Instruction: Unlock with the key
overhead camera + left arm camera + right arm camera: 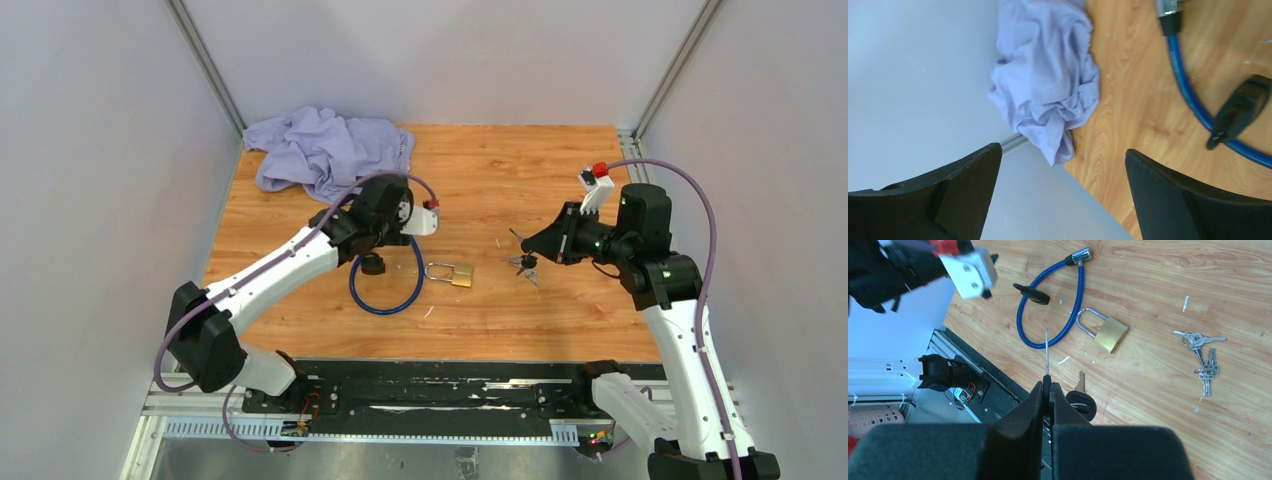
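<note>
A brass padlock (pixel 452 273) (pixel 1109 333) lies on the wooden table with its shackle closed. My right gripper (pixel 1048 386) (pixel 527 244) hovers to its right, shut on a black-headed key whose thin blade (pixel 1046 351) sticks out forward, edge-on. A second black-headed key (pixel 1081 401) hangs beside the fingers. My left gripper (pixel 1063 150) is open and empty, raised over the table near the blue cable lock. A blue cable lock (pixel 386 292) (pixel 1048 310) (pixel 1188 95) lies left of the padlock, its black head (pixel 1240 110) resting on the loop.
A loose bunch of silver keys (pixel 1201 354) (pixel 523 266) lies on the table right of the padlock. A crumpled lilac cloth (pixel 325 150) (pixel 1048 75) sits at the back left corner by the wall. The black rail (pixel 430 385) runs along the near edge.
</note>
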`<state>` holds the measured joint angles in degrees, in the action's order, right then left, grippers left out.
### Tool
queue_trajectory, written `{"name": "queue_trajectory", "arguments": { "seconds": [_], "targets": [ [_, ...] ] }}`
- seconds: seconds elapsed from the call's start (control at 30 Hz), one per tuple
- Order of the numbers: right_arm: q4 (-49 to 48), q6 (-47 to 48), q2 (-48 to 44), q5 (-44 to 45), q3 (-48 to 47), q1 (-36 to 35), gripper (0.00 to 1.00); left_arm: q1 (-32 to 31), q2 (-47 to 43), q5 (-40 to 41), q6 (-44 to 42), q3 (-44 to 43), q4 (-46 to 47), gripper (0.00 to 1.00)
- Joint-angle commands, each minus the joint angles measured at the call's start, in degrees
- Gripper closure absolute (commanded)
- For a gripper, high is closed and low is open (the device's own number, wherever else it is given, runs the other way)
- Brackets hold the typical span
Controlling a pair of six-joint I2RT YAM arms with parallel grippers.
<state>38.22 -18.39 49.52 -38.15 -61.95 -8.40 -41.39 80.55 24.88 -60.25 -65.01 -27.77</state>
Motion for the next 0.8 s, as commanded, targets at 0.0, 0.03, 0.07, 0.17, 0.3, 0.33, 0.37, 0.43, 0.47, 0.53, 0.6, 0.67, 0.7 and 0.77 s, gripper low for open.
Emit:
{"name": "queue_trajectory", "arguments": {
  "seconds": [0.0, 0.03, 0.07, 0.17, 0.3, 0.33, 0.37, 0.43, 0.47, 0.53, 0.6, 0.67, 0.7, 0.77],
  "targets": [
    [0.60, 0.13, -0.74, -0.70, -1.42, -0.82, 0.99, 3.91, 0.43, -0.75, 5.93, -8.23, -5.11, 0.02],
    [0.55, 0.19, -0.92, -0.58, -1.29, -0.78, 0.99, 4.51, 0.67, -0.80, 7.37, -9.70, -5.43, 0.02],
    [0.59, 0.20, -0.99, -0.53, -1.13, -0.82, 0.99, 5.00, 0.74, -0.27, 8.41, -10.88, -5.43, 0.02],
    [0.52, -0.03, -0.85, -0.54, -0.85, -0.82, 0.99, 6.39, 0.13, -1.63, 11.89, -14.23, -5.75, 0.02],
    [0.09, -0.21, -0.82, -0.62, -0.97, -0.82, 0.99, 7.46, 1.01, -12.40, 17.54, -20.62, -15.69, 0.02],
    [0.04, -0.16, -0.83, -0.65, -1.03, -0.82, 0.99, 7.46, 1.73, -15.27, 17.94, -21.06, -18.44, 0.02],
    [0.02, -0.16, -0.76, -0.70, -0.98, -0.81, 0.99, 7.46, 2.38, -17.17, 18.47, -20.60, -20.27, 0.01],
    [0.15, 0.02, -0.74, -0.78, -0.98, -0.79, 0.99, 7.46, 3.11, -19.30, 19.45, -17.68, -20.87, 0.01],
    [0.20, 0.07, -0.67, -0.83, -0.98, -0.82, 1.00, 7.46, 3.55, -20.22, 19.41, -16.01, -20.80, 0.01],
    [0.59, 0.35, -0.49, -0.80, -1.12, -0.82, 1.00, 7.46, 4.71, -22.48, 18.99, -13.59, -20.96, 0.02],
    [0.88, 0.50, -0.31, -0.72, -1.35, -0.82, 0.99, 7.46, 6.75, -24.94, 18.74, -13.12, -22.14, 0.02],
    [0.76, 0.50, -0.30, -0.58, -1.24, -0.82, 0.99, 7.06, 9.72, -26.03, 18.84, -14.91, -24.20, 0.02],
    [0.75, 0.52, -0.22, -0.53, -1.24, -0.82, 0.99, 6.61, 11.33, -25.62, 18.76, -16.00, -25.24, 0.02],
    [0.75, 0.48, -0.13, -0.52, -1.20, -0.81, 0.99, 5.01, 13.87, -23.01, 17.96, -16.64, -26.17, 0.02]
  ]
}}
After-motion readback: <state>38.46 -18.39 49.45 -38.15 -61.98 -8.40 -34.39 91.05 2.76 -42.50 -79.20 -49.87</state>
